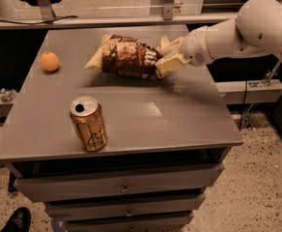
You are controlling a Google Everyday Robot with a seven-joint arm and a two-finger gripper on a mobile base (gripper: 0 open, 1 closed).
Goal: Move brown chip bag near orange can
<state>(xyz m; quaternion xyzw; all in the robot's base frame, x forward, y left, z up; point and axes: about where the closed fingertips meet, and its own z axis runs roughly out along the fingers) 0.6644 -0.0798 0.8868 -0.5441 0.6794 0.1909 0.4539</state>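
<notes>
The brown chip bag [126,57] is dark brown with pale cream ends and white lettering. It hangs tilted just above the back middle of the grey table [179,115]. My gripper [165,57] is shut on the bag's right end, with the white arm reaching in from the right. The orange can [88,123] stands upright near the table's front left, golden-orange with a silver top and open pull-tab hole. The bag is apart from the can, behind it and to its right.
A small round orange fruit [49,61] lies at the table's back left. Drawers [124,187] sit under the tabletop. A black shoe [18,220] shows on the floor at lower left. A rail [131,19] runs behind the table.
</notes>
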